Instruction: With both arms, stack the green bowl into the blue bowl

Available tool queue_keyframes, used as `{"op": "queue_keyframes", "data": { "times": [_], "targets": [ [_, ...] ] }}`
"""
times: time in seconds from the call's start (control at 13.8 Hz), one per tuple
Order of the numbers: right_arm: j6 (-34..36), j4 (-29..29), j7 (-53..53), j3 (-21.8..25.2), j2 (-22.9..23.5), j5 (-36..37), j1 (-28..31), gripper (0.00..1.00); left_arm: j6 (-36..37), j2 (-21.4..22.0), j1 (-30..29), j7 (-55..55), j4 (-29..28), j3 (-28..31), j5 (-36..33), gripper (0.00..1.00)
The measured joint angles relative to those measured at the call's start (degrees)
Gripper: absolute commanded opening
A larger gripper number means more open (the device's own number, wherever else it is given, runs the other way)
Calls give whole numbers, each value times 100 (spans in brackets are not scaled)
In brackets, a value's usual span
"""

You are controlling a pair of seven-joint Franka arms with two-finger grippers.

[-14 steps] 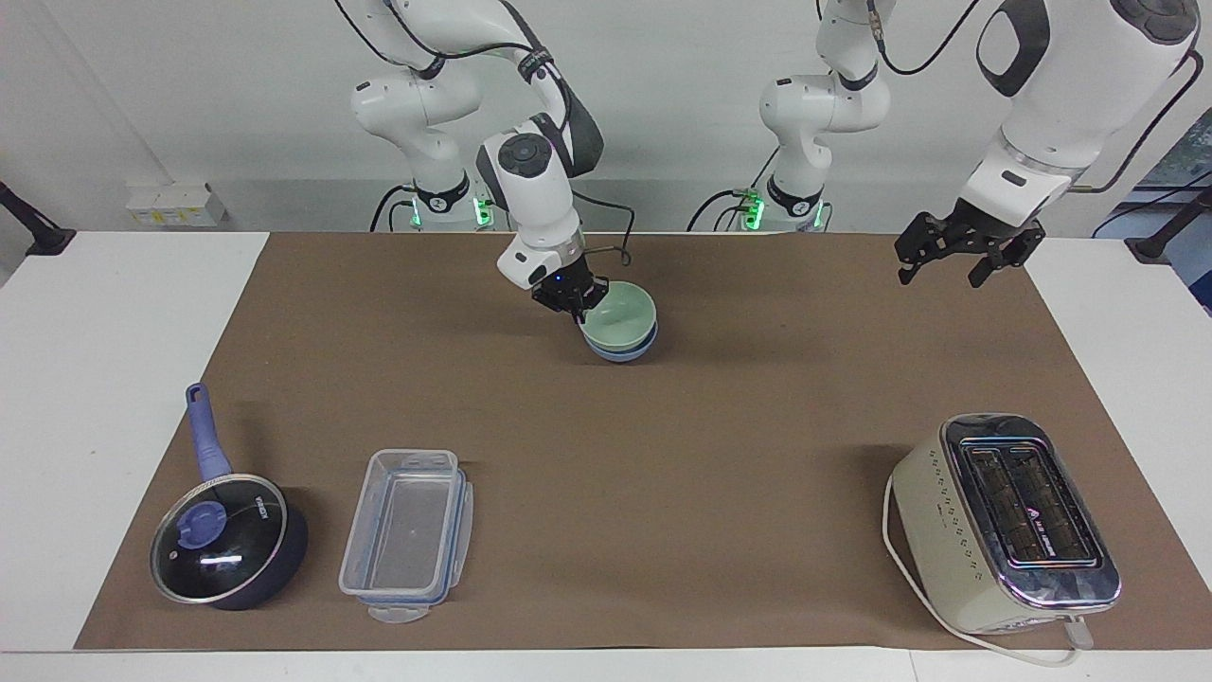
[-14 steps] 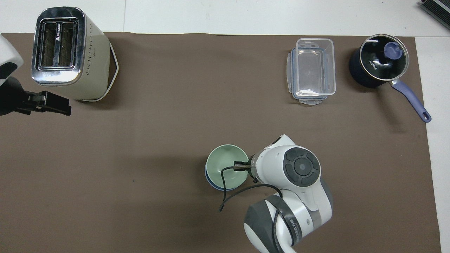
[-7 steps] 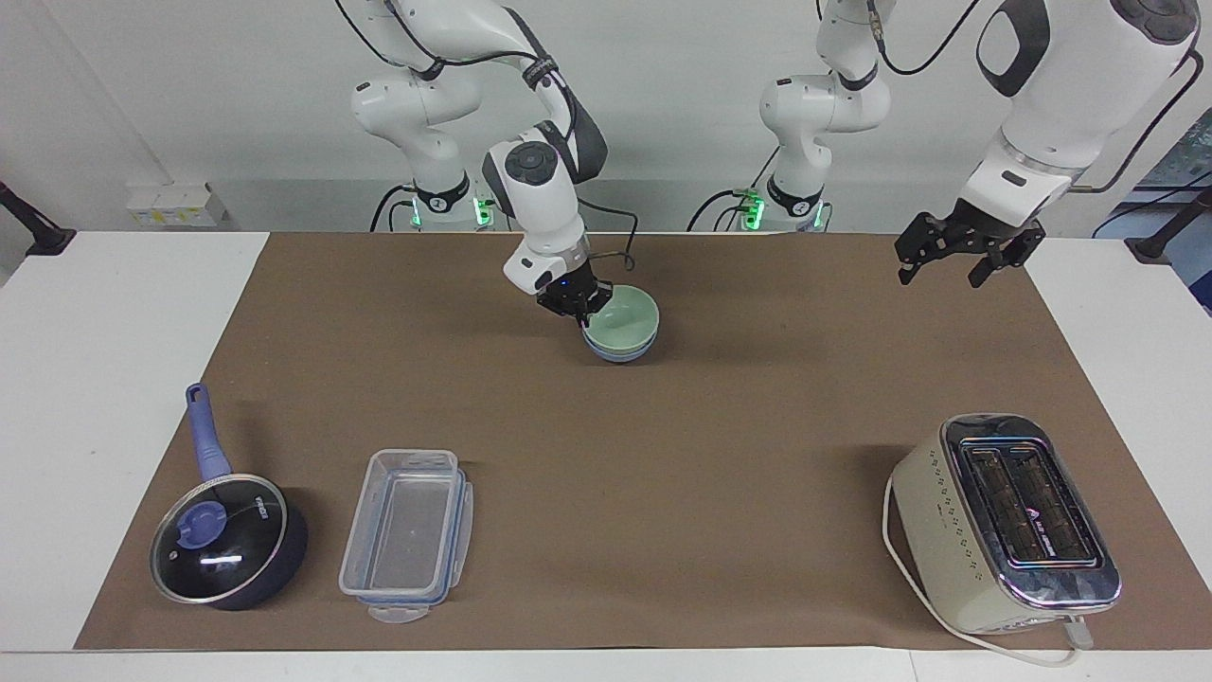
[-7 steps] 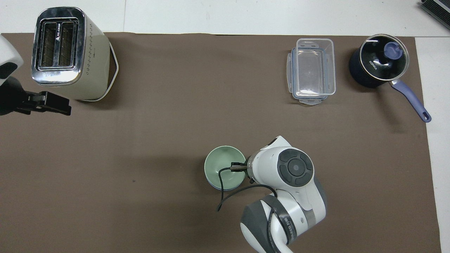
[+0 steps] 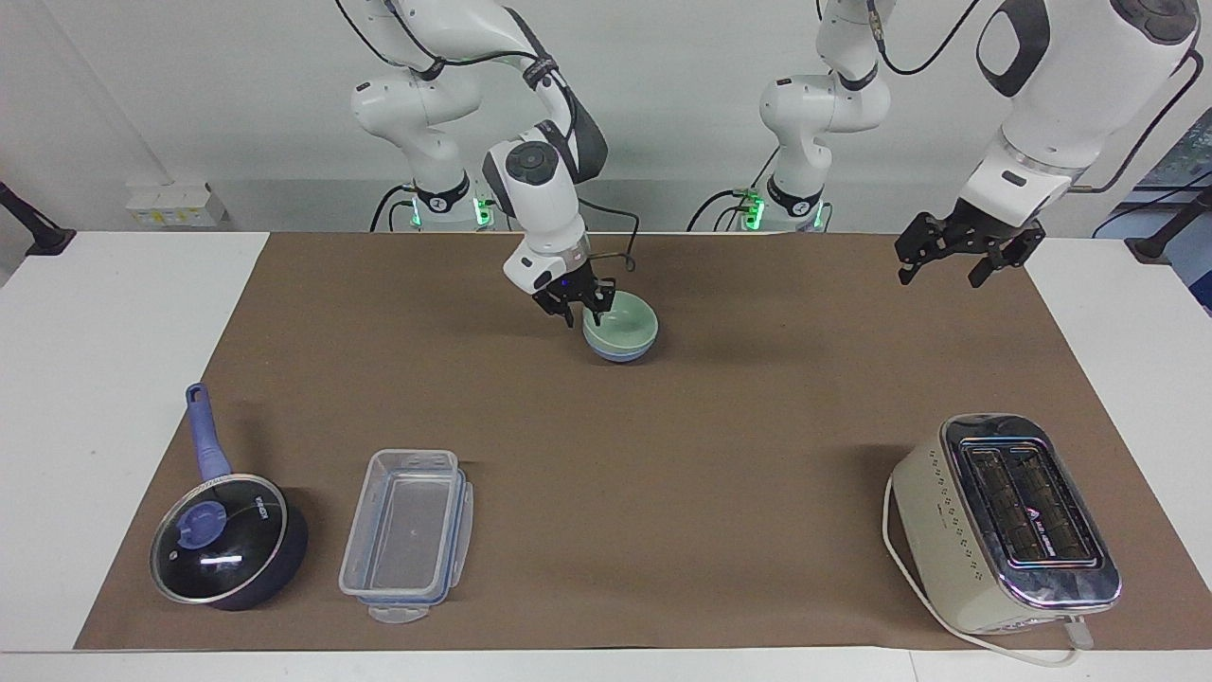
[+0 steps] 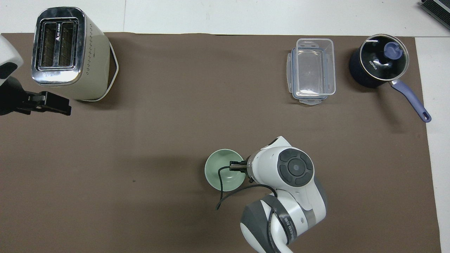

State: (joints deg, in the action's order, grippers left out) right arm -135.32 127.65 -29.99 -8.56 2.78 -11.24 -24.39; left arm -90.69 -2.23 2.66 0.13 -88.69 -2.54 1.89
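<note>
A brown mat [image 5: 663,455] covers most of a white table set against a pale wall. The green bowl [image 5: 621,324] sits nested in the blue bowl [image 5: 617,353] on the mat, nearer the robots than the toaster [image 5: 1004,521], and only a thin band of blue shows under the green rim. The right gripper [image 5: 581,305] is at the stack's rim on the side toward the right arm's end of the table, its jaws parted around the green bowl's edge; that suggests the bowl has been set down and is being let go. The left gripper [image 5: 956,260] waits in the air over the mat's edge at the left arm's end, jaws wide open and empty, probably kept clear of the stack. In the overhead view the right arm's wrist hides part of its gripper, the blue bowl is almost wholly covered by the green one, and the left arm is cut off at the picture's edge.
</note>
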Motion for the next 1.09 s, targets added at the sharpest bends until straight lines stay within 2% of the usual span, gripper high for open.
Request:
{"op": "queue_keyframes", "data": {
  "times": [0.15,0.29,0.51,0.65,0.87,1.09],
  "targets": [
    [189,-168,-13,53,-96,0,70,100,0,0,0,0,0,0,0,100],
    [458,-335,-4,82,-315,22,386,100,0,0,0,0,0,0,0,100],
    [1017,-527,298,102,-743,163,1131,100,-1,0,0,0,0,0,0,100],
    [1576,-868,827,116,-893,238,1700,100,-1,0,0,0,0,0,0,100],
    [2141,-1583,1610,137,-883,495,2534,100,-1,0,0,0,0,0,0,100],
    [2817,-2459,1727,140,-639,988,2797,100,-10,0,0,0,0,0,0,100]
  ]
}}
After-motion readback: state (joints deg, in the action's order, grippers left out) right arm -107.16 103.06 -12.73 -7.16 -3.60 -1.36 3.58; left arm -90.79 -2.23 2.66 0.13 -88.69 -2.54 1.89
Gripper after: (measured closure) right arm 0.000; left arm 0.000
